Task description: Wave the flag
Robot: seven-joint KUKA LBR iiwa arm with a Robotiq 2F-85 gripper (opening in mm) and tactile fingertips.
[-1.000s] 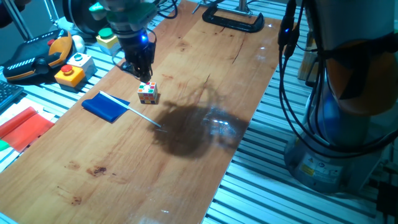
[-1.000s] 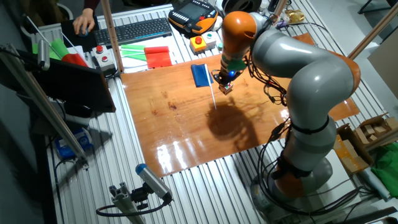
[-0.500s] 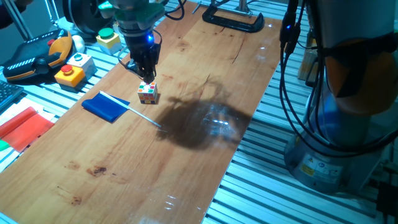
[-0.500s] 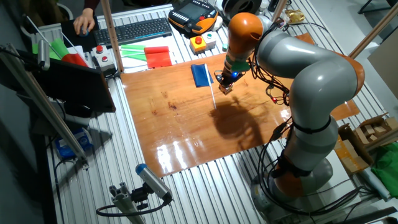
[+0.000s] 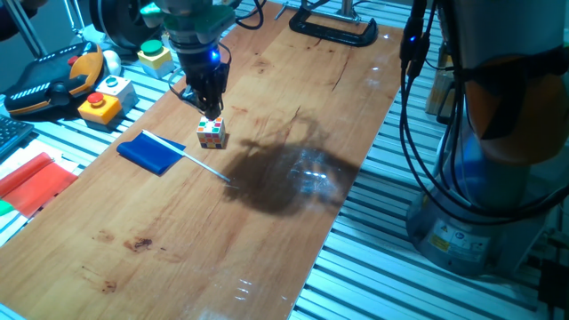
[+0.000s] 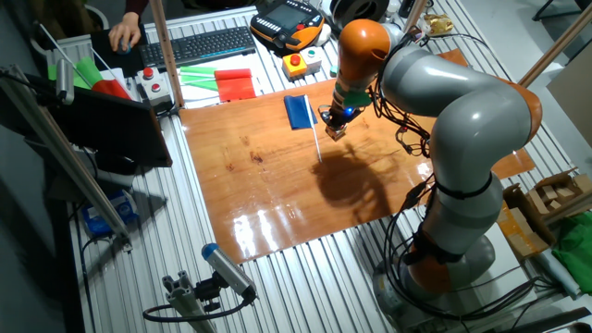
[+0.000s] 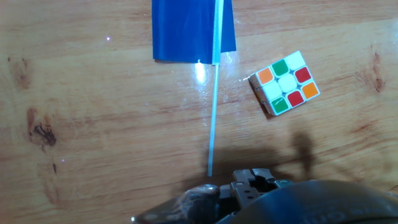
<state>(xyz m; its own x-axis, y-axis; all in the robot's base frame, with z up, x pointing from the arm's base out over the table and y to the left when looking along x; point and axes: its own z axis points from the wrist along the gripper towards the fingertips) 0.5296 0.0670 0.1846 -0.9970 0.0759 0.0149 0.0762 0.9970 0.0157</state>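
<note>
Flag cloth cropped; hand fingers unclear.

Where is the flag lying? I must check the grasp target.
In the hand view, the flag lies flat on the table, left of the puzzle cube.

One fixed cam sits close at the worktop end, looking along it. The other's high and further back, opposite side. Hand cam looks straight down. All three catch the flag and cube.
</note>
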